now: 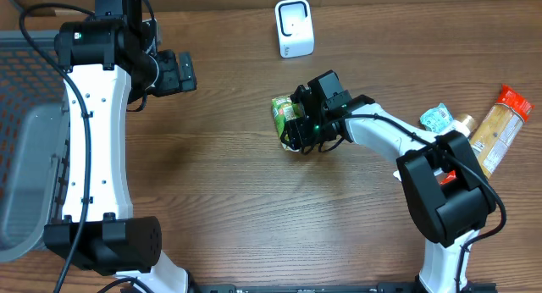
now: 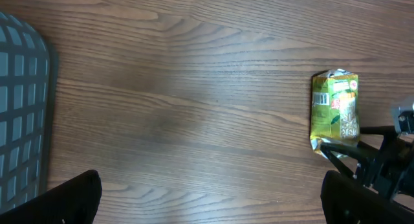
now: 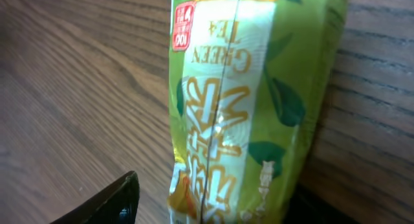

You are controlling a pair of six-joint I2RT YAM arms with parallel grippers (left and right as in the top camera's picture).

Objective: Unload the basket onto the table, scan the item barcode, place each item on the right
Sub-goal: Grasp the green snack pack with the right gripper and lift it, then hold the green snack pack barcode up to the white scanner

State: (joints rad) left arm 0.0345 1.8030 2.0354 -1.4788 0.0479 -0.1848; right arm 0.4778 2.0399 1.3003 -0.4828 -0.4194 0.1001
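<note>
A green tea packet lies flat on the wooden table near its middle, with a white barcode label on one side. In the right wrist view the packet fills the space between the jaws. My right gripper is open around its lower end; the left finger stands clear of the wrapper and the other is hidden behind it. The white scanner stands upright at the back. My left gripper hangs wide open over bare wood to the left, holding nothing.
A grey mesh basket sits at the table's left edge. At the right edge lie a long orange snack packet and a small teal-and-white pouch, beyond the right arm's elbow.
</note>
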